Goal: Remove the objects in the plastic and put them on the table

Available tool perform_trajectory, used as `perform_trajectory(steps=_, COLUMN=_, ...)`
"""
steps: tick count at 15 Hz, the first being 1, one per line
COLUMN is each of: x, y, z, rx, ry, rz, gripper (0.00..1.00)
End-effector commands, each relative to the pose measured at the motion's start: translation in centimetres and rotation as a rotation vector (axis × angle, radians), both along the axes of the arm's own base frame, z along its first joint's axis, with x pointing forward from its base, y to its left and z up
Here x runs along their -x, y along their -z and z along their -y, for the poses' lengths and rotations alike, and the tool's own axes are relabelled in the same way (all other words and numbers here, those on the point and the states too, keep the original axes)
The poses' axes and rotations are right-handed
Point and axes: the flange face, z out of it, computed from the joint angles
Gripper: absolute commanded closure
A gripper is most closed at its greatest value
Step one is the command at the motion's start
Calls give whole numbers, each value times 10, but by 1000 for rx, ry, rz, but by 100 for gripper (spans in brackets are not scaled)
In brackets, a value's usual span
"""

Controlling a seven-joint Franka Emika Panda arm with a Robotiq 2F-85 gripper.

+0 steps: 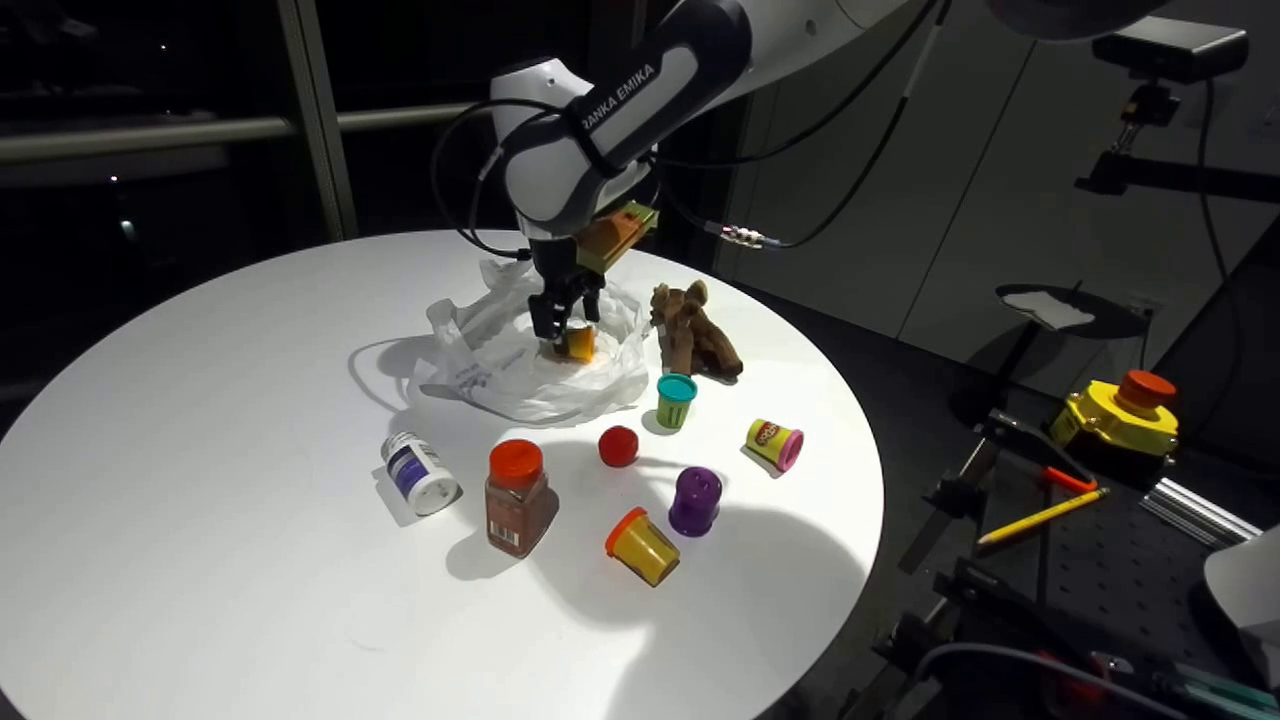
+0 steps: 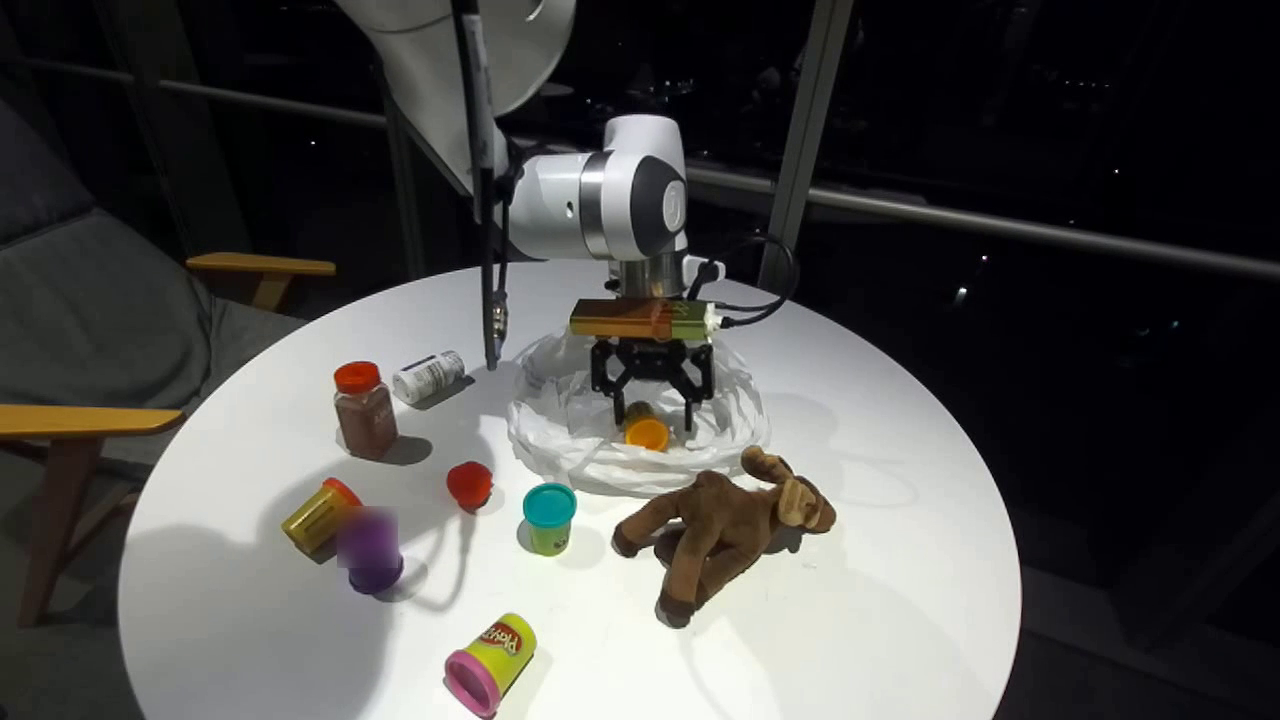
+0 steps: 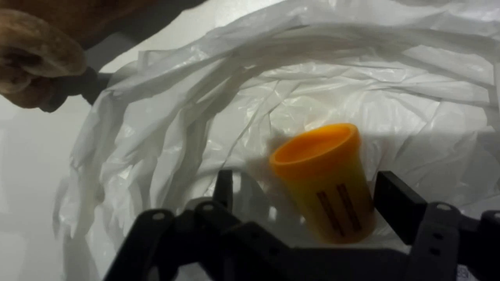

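A: How did the jaws stand?

B: Well apart, gripping nothing yet; the gripper [image 2: 654, 416] hung down inside the plastic bag [image 3: 343, 43], with the orange-lidded tub [image 3: 332, 191] between the tips. In the wrist view one jaw was touching the tub or just beside it, I couldn't tell which, while the other stood apart from it

A: And the tub itself?

B: Tipped on the bag's crumpled floor; whether it lay quite flat I couldn't tell

A: How did you think it would handle?

B: Stiff, smooth, a little slippery, hardly fragile. Its filling was hidden, so weight was a guess: light, I thought. I favoured a hold across the body, just below the lid, since squeezing the lid might have loosened it and the body narrowed toward its base

A: And the bag?

B: Thin and soft, likely to cling; a pinched fold could have come up with the tub

A: What lay farther out?

B: On the white table [image 1: 250, 520], the brown plush animal [image 2: 725, 520] and the teal-lidded tub [image 2: 549, 522] were near the bag. Beyond came the red ball [image 1: 618, 446], the pink-lidded Play-Doh tub [image 2: 500, 655] on its side, the purple cup [image 1: 695, 500], the red-lidded yellow tub [image 1: 643, 548], the red-capped jar [image 1: 516, 508], upright, and the white bottle [image 1: 420, 474], lying down
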Motion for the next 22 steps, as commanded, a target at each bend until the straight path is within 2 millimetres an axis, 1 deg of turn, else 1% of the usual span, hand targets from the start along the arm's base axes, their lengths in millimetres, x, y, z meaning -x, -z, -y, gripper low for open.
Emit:
perform_trajectory(steps=1, x=-8, y=-2, z=5, rx=-20, ry=-22, rz=-9, gripper=40)
perform_trajectory(steps=3, x=-8, y=-4, z=6, rx=-24, ry=-21, rz=-8, gripper=57)
perform_trajectory(steps=5, x=-9, y=-14, z=6, rx=-28, ry=-12, rz=-5, gripper=69)
perform_trajectory(steps=6, x=-10, y=-20, z=6, rx=-30, ry=-2, rz=-3, gripper=70)
perform_trajectory(steps=7, x=-11, y=-30, z=5, rx=-26, ry=10, rz=-4, gripper=72)
perform_trajectory(steps=8, x=-11, y=-42, z=4, rx=-35, ry=22, rz=-10, gripper=78)
perform_trajectory(steps=10, x=-11, y=-69, z=2, rx=-47, ry=53, rz=-23, gripper=77)
perform_trajectory(steps=12, x=-7, y=-101, z=1, rx=-44, ry=96, rz=-49, gripper=78)
perform_trajectory(steps=14, x=-1, y=-133, z=1, rx=-29, ry=145, rz=-76, gripper=78)
perform_trajectory(steps=16, x=12, y=-158, z=5, rx=-8, ry=202, rz=-109, gripper=78)
perform_trajectory(steps=18, x=31, y=-168, z=13, rx=8, ry=259, rz=-136, gripper=78)
perform_trajectory(steps=19, x=40, y=-168, z=17, rx=10, ry=284, rz=-145, gripper=78)
perform_trajectory(steps=21, x=61, y=-154, z=25, rx=-2, ry=336, rz=-182, gripper=78)
perform_trajectory(steps=22, x=71, y=-143, z=30, rx=-14, ry=363, rz=-192, gripper=78)
